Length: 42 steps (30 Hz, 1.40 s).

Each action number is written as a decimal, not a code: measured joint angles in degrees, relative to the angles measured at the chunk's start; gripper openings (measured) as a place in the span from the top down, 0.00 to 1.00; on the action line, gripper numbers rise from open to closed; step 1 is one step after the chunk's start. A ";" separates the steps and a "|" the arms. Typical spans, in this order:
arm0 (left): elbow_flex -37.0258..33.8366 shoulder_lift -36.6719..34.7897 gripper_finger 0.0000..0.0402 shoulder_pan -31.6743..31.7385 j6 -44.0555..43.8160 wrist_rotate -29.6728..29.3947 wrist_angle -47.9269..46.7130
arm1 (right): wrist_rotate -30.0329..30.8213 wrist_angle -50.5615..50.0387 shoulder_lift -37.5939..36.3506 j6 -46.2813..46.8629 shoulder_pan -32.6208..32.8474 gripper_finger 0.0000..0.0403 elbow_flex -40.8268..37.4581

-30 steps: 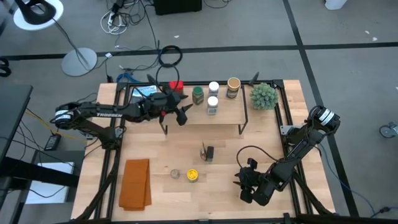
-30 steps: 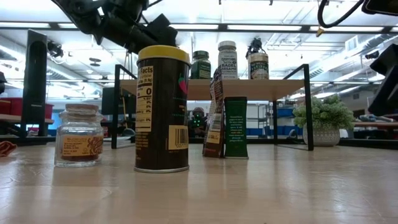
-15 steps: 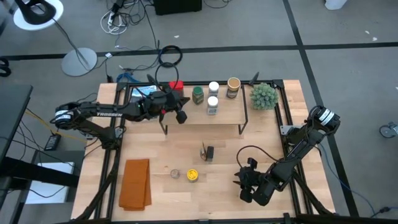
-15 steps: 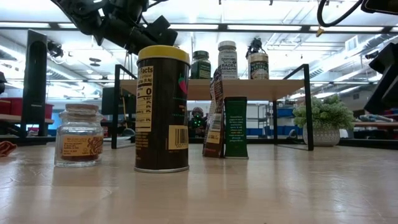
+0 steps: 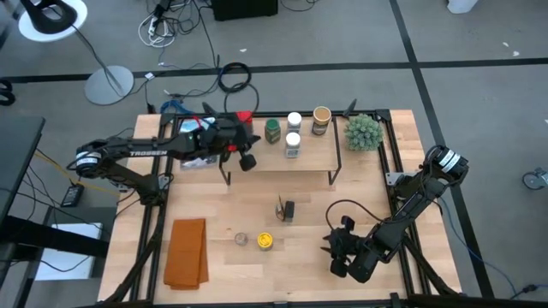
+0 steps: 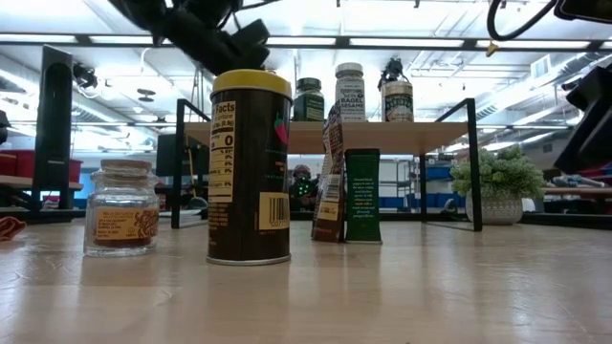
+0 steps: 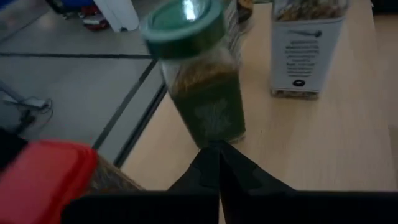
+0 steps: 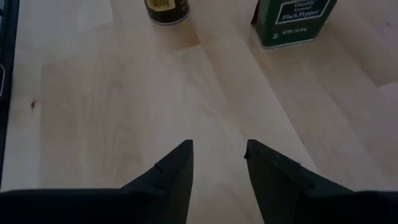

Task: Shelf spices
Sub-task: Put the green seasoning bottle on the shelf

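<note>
The shelf point(image 5: 300, 162) stands at the table's far middle. On it are a red square tin point(image 5: 243, 118), a green-lidded jar point(image 5: 272, 130) point(image 7: 202, 81), two white-lidded jars point(image 5: 293, 141) and a tan-lidded jar point(image 5: 321, 115). My left gripper point(image 5: 247, 157) point(image 7: 217, 165) hovers shut and empty above the shelf's left end, just short of the green-lidded jar. On the tabletop stand a dark green pepper tin point(image 5: 287, 210) point(image 8: 295, 22), a yellow-lidded jar point(image 5: 265, 241) point(image 6: 251, 167) and a small jar point(image 5: 242, 239) point(image 6: 121, 205). My right gripper point(image 5: 336, 248) point(image 8: 217, 155) waits open at the near right.
A green spiky plant ball point(image 5: 363, 131) sits right of the shelf. An orange cloth point(image 5: 187, 252) lies at the table's near left. Bare wood stretches between my right gripper and the loose jars. Black frame rails run along the table's edges.
My left gripper has shut on nothing, kept its height above the shelf's left end, drawn slightly back toward the table's left edge and tipped its wrist upward. The jars and tins have stayed where they were.
</note>
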 joint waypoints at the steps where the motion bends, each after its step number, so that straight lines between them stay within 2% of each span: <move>1: 1.17 0.00 1.00 0.00 1.63 0.09 -1.56 | 0.10 -0.02 0.00 0.00 0.00 0.63 0.00; 6: 5.28 0.00 1.00 -0.02 8.73 2.38 -8.67 | 0.13 -0.10 0.00 -0.04 -0.01 0.63 0.00; 11: 6.42 0.02 1.00 -0.02 12.82 3.00 -9.52 | 0.24 -0.39 0.00 -0.07 0.00 0.63 0.00; 18: 7.90 5.36 1.00 0.48 13.13 3.72 -11.15 | 0.28 -0.54 0.00 -0.07 -0.02 0.63 0.00; 27: 19.17 12.51 1.00 0.55 13.90 -0.68 -21.29 | 0.26 -1.66 0.00 0.02 -0.09 0.63 -0.02; 42: 20.52 14.12 1.00 2.17 19.03 -5.41 -15.75 | 0.21 -2.14 0.00 0.07 -0.09 0.63 0.00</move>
